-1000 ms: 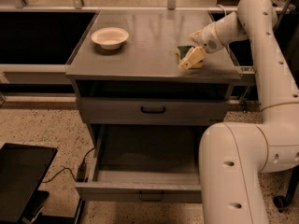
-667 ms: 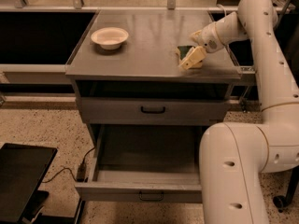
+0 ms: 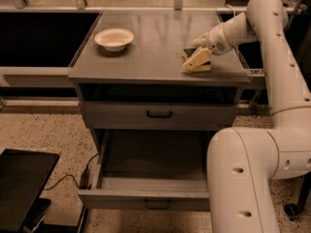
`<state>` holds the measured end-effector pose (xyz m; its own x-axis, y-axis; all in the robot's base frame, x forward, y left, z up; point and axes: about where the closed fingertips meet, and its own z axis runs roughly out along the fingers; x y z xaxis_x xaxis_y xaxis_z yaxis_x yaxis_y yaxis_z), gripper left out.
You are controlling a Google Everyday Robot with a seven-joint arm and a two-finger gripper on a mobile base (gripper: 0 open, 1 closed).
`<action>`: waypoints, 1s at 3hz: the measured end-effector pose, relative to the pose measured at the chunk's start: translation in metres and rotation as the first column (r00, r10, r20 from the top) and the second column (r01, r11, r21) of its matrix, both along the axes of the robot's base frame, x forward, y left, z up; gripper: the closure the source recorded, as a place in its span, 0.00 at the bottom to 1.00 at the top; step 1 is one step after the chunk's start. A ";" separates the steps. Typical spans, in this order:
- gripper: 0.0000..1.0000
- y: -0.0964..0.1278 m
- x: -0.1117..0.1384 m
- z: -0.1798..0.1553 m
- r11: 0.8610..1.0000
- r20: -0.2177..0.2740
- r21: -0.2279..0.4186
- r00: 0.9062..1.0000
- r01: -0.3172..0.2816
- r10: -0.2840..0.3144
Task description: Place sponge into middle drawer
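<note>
The sponge (image 3: 188, 53) lies on the right part of the steel counter top (image 3: 155, 42); its dark green face and parts of its yellow side show beside the gripper. My gripper (image 3: 197, 62) is down on the counter right at the sponge, touching or covering most of it. Below the closed top drawer (image 3: 158, 114), the second drawer (image 3: 146, 198) stands pulled out, and its inside looks bare.
A white bowl (image 3: 114, 38) sits on the left of the counter top. My arm's large white link (image 3: 243, 178) stands in front of the open drawer's right end. A black object (image 3: 22, 183) and a cable (image 3: 73, 176) lie on the floor at lower left.
</note>
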<state>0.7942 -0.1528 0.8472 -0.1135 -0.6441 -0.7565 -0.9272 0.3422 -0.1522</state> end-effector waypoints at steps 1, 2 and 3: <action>0.59 0.000 0.000 0.000 1.000 0.000 0.000 1.000 0.000 0.000; 0.82 0.000 0.000 0.000 1.000 0.000 0.000 1.000 0.000 0.000; 1.00 0.006 0.001 -0.001 1.000 -0.003 0.000 1.000 -0.006 0.006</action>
